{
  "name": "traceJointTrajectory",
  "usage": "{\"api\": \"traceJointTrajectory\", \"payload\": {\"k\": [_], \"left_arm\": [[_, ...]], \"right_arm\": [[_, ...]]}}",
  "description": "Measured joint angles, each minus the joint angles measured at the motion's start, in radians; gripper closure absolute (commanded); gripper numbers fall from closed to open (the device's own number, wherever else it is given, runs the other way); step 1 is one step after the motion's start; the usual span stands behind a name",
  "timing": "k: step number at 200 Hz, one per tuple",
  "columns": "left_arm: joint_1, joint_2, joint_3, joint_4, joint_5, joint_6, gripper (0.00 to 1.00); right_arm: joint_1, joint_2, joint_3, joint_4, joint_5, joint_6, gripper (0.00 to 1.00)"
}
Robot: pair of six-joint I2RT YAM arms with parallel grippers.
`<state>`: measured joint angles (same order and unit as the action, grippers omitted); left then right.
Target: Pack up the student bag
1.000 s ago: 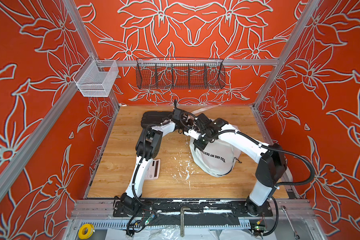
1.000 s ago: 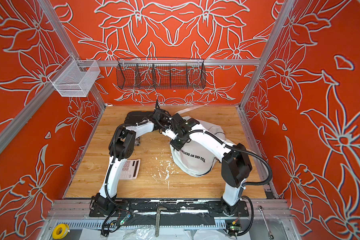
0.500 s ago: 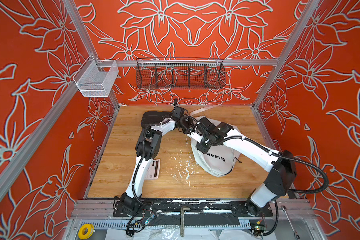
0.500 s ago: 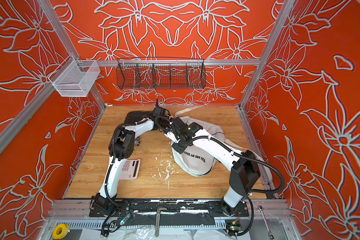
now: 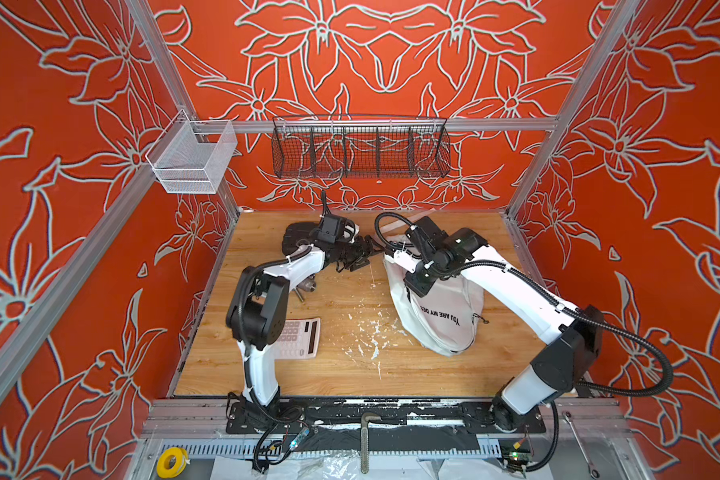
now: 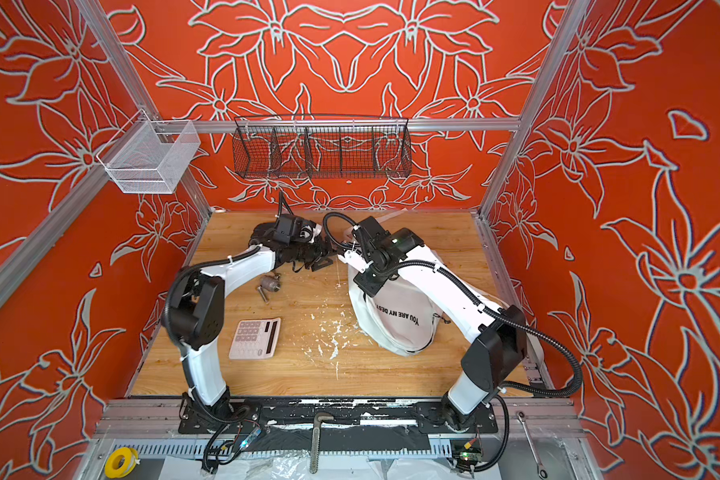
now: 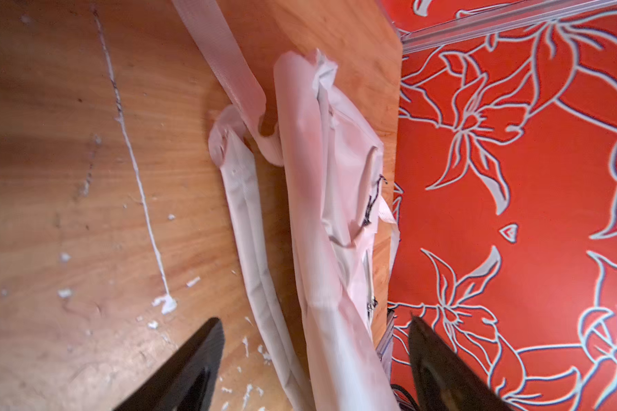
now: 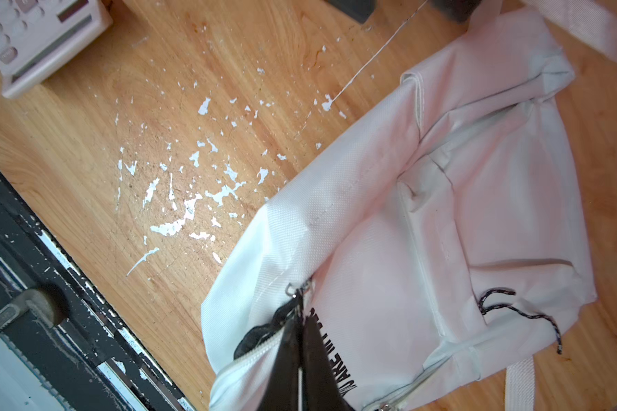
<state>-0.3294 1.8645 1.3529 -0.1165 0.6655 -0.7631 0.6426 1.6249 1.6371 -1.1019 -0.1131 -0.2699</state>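
Pinching hard, the right gripper has its 2 fingers pressed together on a black cord zipper pull at the edge of the student bag. The grip sits right at the fingertips, beside the end of the black print. The bag lies slumped on the wooden table and spreads out ahead of those fingers. 1 more cord pull lies loose on the front pocket, well off to 1 side of the fingertips. A pink calculator rests far ahead of them, across paint-flecked wood.

The left gripper is released, its 2 fingers spread wide and grasping nothing. Folds of the bag's white fabric run out between and beyond them, and a webbing strap trails further ahead. In both top views the bag sits beneath the right fingers and just beside the left fingertips.
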Motion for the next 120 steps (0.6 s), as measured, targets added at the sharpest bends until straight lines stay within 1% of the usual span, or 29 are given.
{"api": "traceJointTrajectory", "payload": {"k": [17,34,44,73,93,120], "left_arm": [[-0.021,-0.09,-0.076,0.019,-0.014,-0.001,0.1],[-0.045,-0.123,-0.1,0.023,-0.017,-0.001,0.14],[-0.064,-0.122,-0.1,0.024,-0.018,-0.005,0.18],[-0.122,-0.099,-0.097,0.025,-0.021,-0.011,0.35],[-0.143,-0.061,-0.083,0.03,-0.012,-0.024,0.46],[-0.152,-0.005,-0.038,0.036,0.001,-0.048,0.55]], "right_arm": [[0.0,0.008,0.023,-0.007,0.0,-0.016,1.0],[-0.002,0.011,0.029,-0.016,-0.001,-0.029,1.0],[-0.002,0.013,0.035,-0.021,-0.004,-0.034,1.0],[-0.002,0.015,0.05,-0.027,-0.009,-0.041,1.0],[-0.002,0.015,0.054,-0.032,-0.012,-0.042,1.0],[-0.002,0.014,0.054,-0.04,-0.012,-0.041,1.0]]}}
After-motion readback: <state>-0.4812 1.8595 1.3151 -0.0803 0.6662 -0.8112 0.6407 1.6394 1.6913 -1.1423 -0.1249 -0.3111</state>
